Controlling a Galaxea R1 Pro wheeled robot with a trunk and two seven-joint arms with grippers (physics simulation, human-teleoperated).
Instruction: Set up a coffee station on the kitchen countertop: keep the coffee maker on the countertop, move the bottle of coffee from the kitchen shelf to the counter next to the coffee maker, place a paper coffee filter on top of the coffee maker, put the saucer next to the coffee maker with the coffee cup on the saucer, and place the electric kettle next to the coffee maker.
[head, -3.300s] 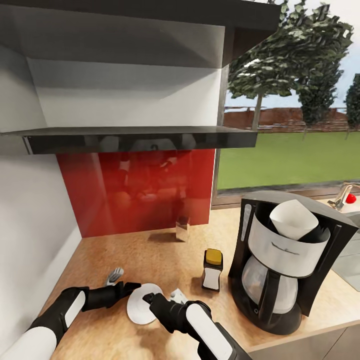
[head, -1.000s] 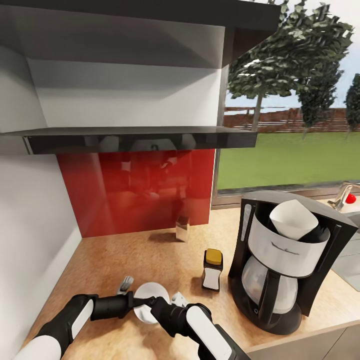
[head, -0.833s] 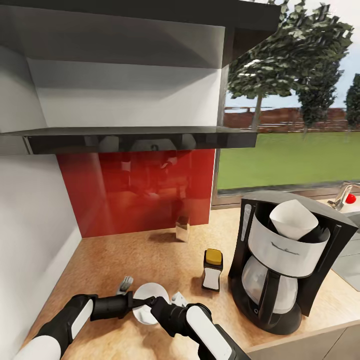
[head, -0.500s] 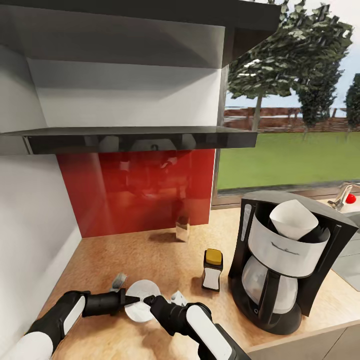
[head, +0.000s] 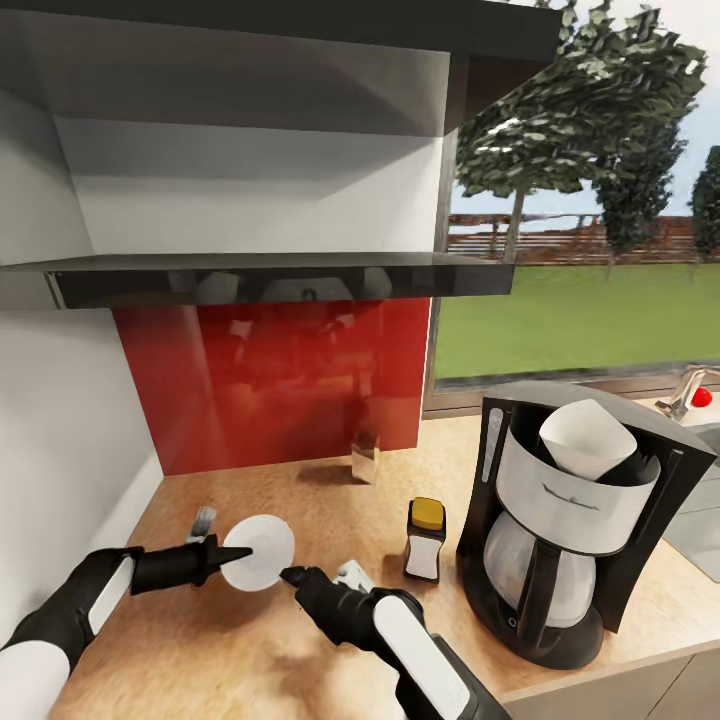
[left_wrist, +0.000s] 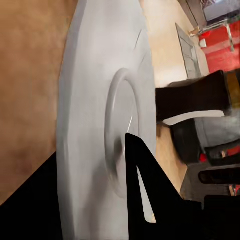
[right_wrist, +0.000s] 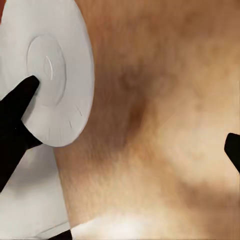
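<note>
Near, on the long beige wood-look countertop (head: 300, 500), two black grippers: the left gripper (head: 232, 553) clamps the rim of one small flat round white saucer (head: 258, 551), tilted on edge clear of the worktop, while the right gripper (head: 293, 577), just right of it, has fingers spread wide and empty. Farther right stand one small yellow-capped coffee jar (head: 425, 539) and one tall black-and-silver coffee maker (head: 575, 520), one white paper cone filter (head: 585, 437) seated in its top. Farthest, by the red backsplash, one small tan box (head: 365, 458).

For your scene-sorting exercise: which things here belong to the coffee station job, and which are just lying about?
Job: coffee maker, paper coffee filter, bottle of coffee, saucer gripped by the left gripper, kitchen countertop.
Lying about: small tan box, tap.
</note>
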